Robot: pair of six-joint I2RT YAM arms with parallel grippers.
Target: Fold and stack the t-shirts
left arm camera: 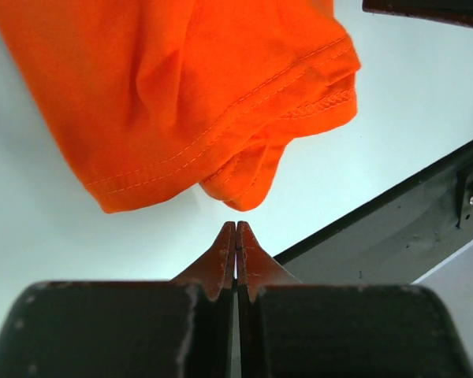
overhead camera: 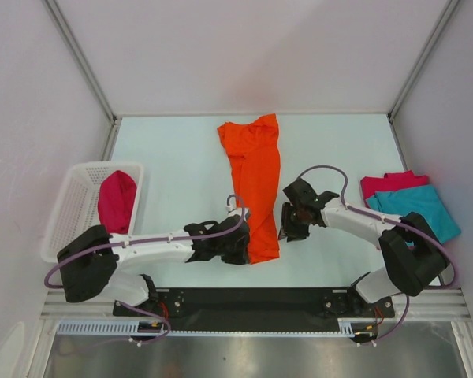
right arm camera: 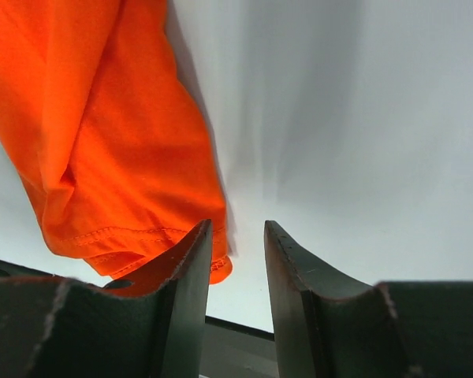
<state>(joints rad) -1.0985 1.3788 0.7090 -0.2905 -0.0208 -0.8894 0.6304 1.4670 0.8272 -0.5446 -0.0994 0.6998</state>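
Your left fingers (left arm camera: 221,264) are pressed together, empty, at 6 o'clock of the orange tee (overhead camera: 254,177), and your right fingers (right arm camera: 185,299) stand parted, empty too, at its 4 o'clock.

The pale table (overhead camera: 181,157) bears an orange t-shirt (overhead camera: 256,177) at centre, a basket (overhead camera: 72,198) at left (white mesh), and a crimson t-shirt (overhead camera: 386,183) under a teal t-shirt (overhead camera: 416,206) at right.

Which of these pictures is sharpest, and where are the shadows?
Top view: evenly lit, sharp throughout, faint shadows. Left wrist view: orange t-shirt stitching crisp, the dark left pincer up close soft-edged. Right wrist view: a streaky shadow fans across the table beside the shirt.
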